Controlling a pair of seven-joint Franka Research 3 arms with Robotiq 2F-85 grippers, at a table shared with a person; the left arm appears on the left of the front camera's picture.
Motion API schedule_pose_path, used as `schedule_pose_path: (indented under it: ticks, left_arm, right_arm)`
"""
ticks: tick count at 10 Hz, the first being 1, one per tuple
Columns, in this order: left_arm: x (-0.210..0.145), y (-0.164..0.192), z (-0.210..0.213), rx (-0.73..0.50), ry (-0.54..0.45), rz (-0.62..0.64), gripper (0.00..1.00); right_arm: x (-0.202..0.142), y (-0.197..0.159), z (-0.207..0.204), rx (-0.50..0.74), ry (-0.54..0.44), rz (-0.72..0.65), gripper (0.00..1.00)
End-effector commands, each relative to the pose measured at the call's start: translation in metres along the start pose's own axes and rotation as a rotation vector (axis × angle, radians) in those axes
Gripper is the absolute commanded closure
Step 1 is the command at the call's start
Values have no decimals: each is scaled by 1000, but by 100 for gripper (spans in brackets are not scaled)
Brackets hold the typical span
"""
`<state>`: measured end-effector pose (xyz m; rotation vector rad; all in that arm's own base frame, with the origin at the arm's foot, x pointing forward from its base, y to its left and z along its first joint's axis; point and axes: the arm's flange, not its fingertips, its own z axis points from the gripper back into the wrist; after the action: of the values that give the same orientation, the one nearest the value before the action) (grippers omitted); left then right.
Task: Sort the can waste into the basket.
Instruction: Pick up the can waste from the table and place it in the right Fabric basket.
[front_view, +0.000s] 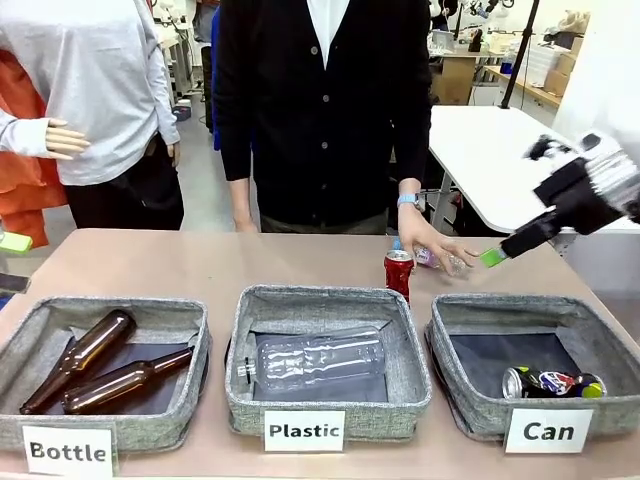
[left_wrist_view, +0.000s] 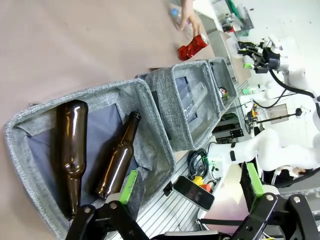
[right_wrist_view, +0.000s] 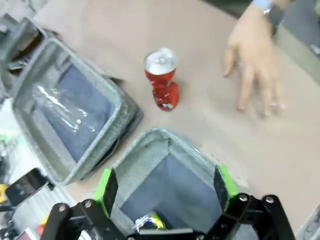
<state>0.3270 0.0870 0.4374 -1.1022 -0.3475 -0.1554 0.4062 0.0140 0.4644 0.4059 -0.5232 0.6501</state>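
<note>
Bench (front_view: 200, 262): three baskets in a row. Left basket (front_view: 30, 322) holds two bottles (front_view: 82, 357); middle basket (front_view: 320, 297), one plastic bottle (front_view: 320, 360); right basket (front_view: 520, 305), one can (front_view: 552, 383). Second can (front_view: 399, 272) stands just behind middle basket, near a hand (front_view: 432, 245).

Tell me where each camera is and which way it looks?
Front view: between the arms, facing the person across the table; right arm shows.
Left wrist view: above the Bottle basket, looking along the row; left end effector at bottom.
Right wrist view: looking down over the Can basket; right end effector at bottom.
Shared: all show the red can.
</note>
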Motion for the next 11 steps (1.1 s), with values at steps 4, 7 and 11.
schedule_pose_path:
  ticks: [4,7,11]
  left_arm:
    - [-1,-3,3,-3,11,7,0]
    - [-1,-3,3,-3,11,7,0]
    - [-1,-3,3,-3,11,7,0]
  right_arm:
    - [-125,2,105,105,-155,-12,0]
    - [-143,-5,100,137,-215,-39,0]
    - [-69,-9,46,28,-128,56,0]
